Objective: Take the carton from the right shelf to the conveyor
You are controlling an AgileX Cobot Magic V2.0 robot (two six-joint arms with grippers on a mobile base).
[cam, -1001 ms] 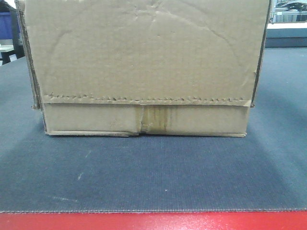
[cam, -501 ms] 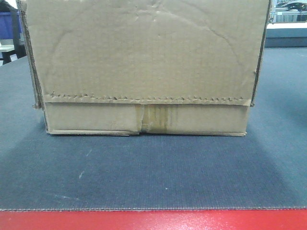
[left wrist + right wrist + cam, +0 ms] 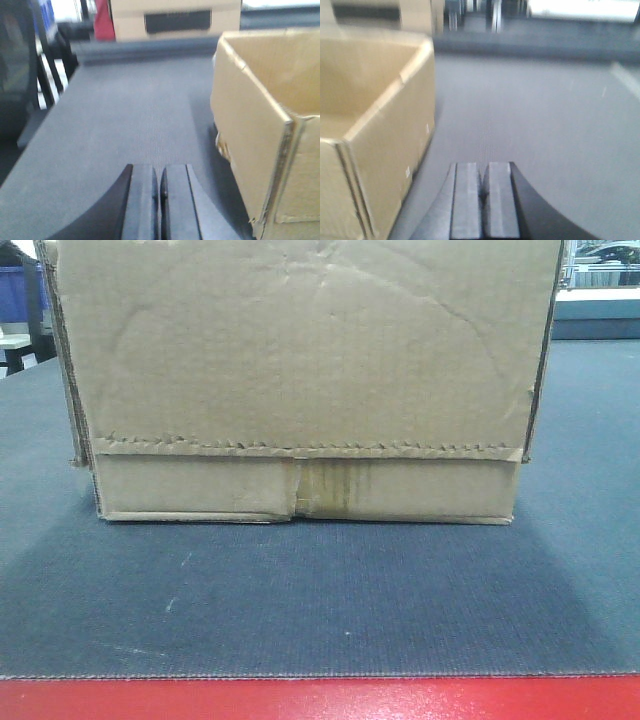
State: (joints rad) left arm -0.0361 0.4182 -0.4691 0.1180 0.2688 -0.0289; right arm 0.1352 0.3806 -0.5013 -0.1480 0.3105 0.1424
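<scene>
Since the carton (image 3: 305, 380) is already sitting flat on the conveyor (image 3: 320, 590), a bit back from the red front edge (image 3: 320, 700), the job looks pretty much done. Serrated flap and the yellowed tape strip (image 3: 325, 488) face the front camera, and the box looks square on the belt, not tilted.

The left gripper (image 3: 160, 187) is beside the carton's left wall, apart from it, jaws pressed together with nothing between them. The right gripper (image 3: 484, 187) mirrors that on the other side, also closed up and empty, box just off to its left.

Best move from here is probably to pull both arms straight outward and back so neither snags a corner and skews the box.
</scene>
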